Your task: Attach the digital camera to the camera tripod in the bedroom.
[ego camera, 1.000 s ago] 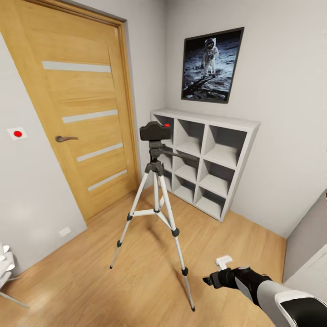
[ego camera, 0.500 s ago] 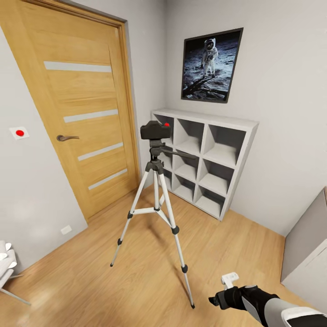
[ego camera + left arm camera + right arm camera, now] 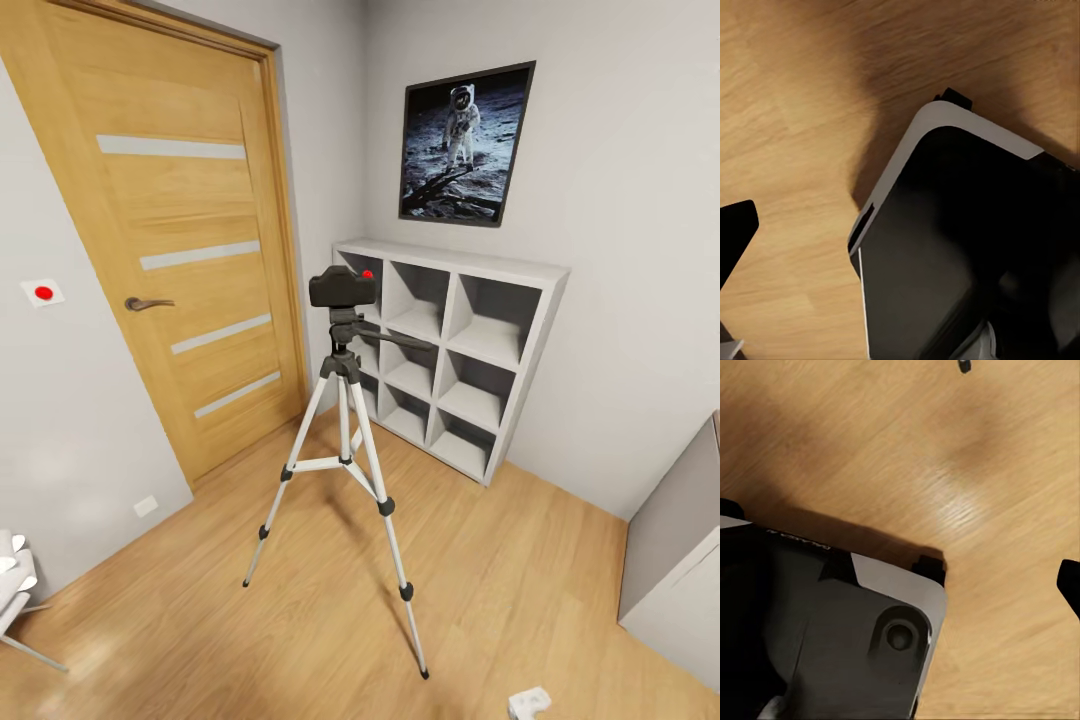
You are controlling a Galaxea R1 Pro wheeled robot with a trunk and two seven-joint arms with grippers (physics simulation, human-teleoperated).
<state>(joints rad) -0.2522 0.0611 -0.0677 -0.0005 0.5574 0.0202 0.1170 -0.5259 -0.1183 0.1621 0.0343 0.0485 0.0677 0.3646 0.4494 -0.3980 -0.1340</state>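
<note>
Digital camera (image 3: 342, 287) (black, boxy, red dot on top) is sitting on the silver-legged camera tripod (image 3: 345, 440); either pincer's opening: cannot tell.

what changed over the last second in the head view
The right arm drew back down toward the robot; just a white tip shows at the picture's lower edge. The small black digital camera stayed atop the silver-legged camera tripod, unmoved on the wood plank floor.
</note>
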